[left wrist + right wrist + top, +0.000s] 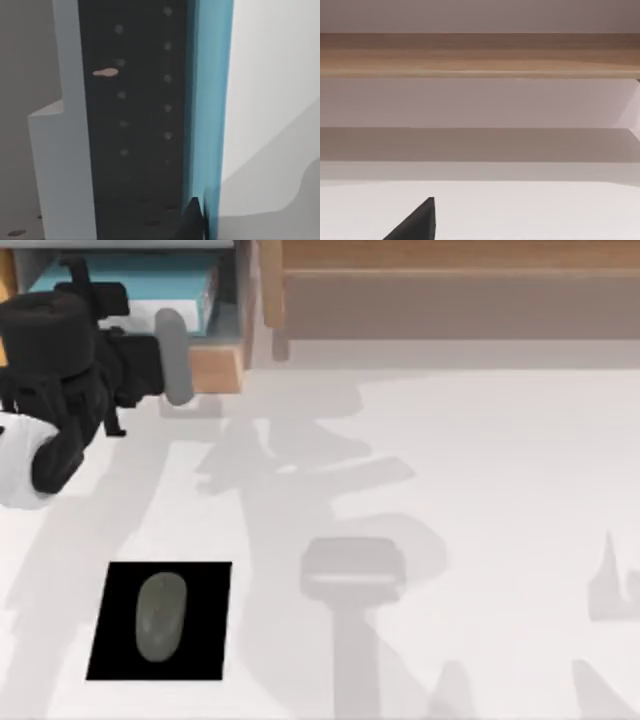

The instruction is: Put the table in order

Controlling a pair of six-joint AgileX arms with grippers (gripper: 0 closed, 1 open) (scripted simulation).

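The white table [480,490] carries a grey mouse [160,616] on a black mouse pad [205,585] near its front left. At the back left, a wooden drawer [215,368] stands open with a blue book [130,280] inside. My left gripper [150,370] reaches over the drawer's front. The left wrist view looks closely along the blue book [210,100], with a dark tip of the left gripper [192,222] at the edge. In the right wrist view a dark tip of my right gripper [415,225] hangs over the table [530,210].
A light wooden shelf [450,270] runs along the back right, and the right wrist view faces its board [480,55]. Arm shadows fall across the table's middle and right side.
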